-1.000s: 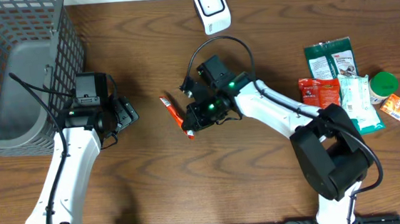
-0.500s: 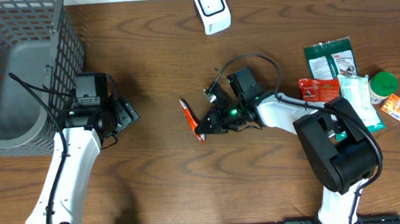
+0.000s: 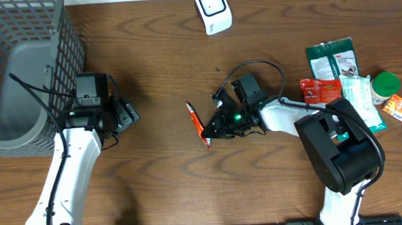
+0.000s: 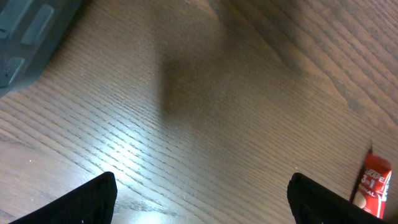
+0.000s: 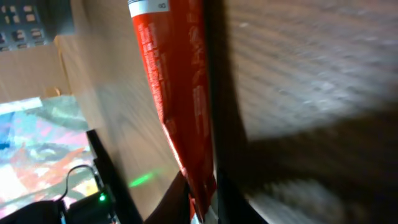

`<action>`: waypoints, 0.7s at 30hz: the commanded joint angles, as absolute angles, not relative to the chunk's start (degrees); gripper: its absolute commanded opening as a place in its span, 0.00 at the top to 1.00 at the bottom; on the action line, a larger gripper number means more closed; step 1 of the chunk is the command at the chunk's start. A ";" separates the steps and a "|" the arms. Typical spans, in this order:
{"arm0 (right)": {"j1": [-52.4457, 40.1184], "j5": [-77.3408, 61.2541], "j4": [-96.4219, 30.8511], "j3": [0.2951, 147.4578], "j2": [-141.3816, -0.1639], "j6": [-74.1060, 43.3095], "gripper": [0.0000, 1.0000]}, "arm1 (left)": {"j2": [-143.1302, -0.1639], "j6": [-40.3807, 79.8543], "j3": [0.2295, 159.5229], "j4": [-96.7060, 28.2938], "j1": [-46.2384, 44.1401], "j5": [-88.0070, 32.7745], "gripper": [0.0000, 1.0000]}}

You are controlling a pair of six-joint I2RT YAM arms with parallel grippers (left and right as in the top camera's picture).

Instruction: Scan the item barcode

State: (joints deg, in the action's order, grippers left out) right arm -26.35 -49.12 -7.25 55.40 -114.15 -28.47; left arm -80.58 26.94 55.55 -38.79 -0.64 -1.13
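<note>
One red sachet (image 3: 196, 120) lies mid-surface (image 3: 156, 181) with its 5 o'clock end pinched in the right jaws, one scanner (image 3: 212, 9) at 12 by the far edge, five packaged goods (image 3: 332, 59) at 3, one basket (image 3: 10, 63) at 10, and open wood toward the wide, empty left jaws.

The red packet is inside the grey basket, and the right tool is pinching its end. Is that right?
Not quite. The red packet is not inside the grey basket; it is out at the middle of the wooden table. The right tool is pinching its end, just as you said. The overhead view shows this.
</note>
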 commanded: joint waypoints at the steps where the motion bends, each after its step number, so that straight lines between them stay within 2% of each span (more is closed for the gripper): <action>1: -25.54 -46.24 -7.42 55.00 -113.58 -28.08 0.87 | -80.16 26.61 55.31 -38.98 -0.23 -0.38 0.12; 4: -25.54 -43.33 -8.47 55.00 -113.58 -27.79 0.86 | -80.16 26.61 55.31 -38.98 -0.23 -0.36 0.12; 9: -25.47 -42.02 -8.78 55.02 -113.58 -26.04 0.76 | -80.16 26.61 55.31 -38.98 -0.23 -0.38 0.12; 13: -25.43 -41.47 -8.80 55.02 -113.56 -25.63 0.59 | -80.16 26.61 55.31 -38.98 -0.23 -0.36 0.12; 21: -24.40 -38.76 -9.04 55.18 -113.25 -25.12 0.60 | -80.16 26.59 55.31 -38.98 -0.23 -0.38 0.12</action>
